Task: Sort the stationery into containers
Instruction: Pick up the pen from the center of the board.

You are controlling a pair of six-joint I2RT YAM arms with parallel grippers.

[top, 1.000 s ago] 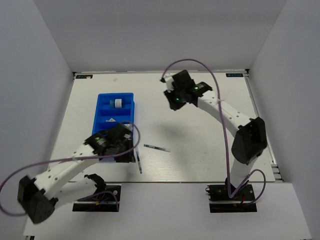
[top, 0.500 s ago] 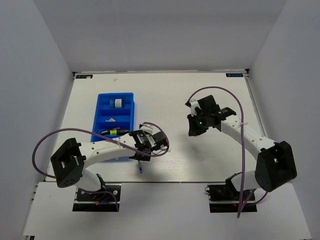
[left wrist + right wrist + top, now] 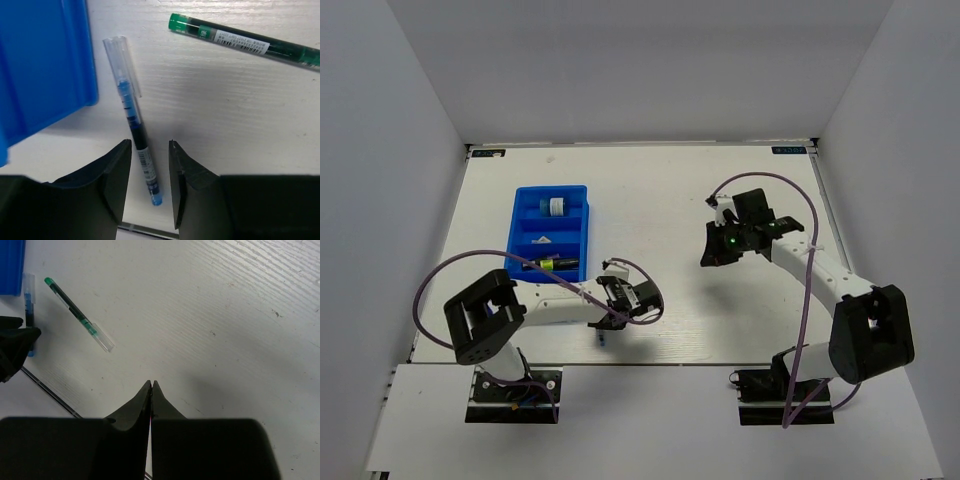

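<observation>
Straddling blue pen (image 3: 131,115) with left end effector (image 3: 148,150), jaws narrowly parted, nothing gripped | pen lies flat on counter (image 3: 225,125), cap end just beside blue tray (image 3: 45,65) corner; green pen (image 3: 240,39) apart | right end effector (image 3: 151,385) closed, empty | risk: grip lands near tail end, so pen may droop or roll free.

Cropped at 3 o'clock from the left wrist: green pen (image 3: 245,39); at 9 and 12, tray (image 3: 45,65). From above, mostly covered by left gripper (image 3: 603,324): blue pen (image 3: 600,340). Too small to name: pale item (image 3: 542,241) mid-tray.
</observation>
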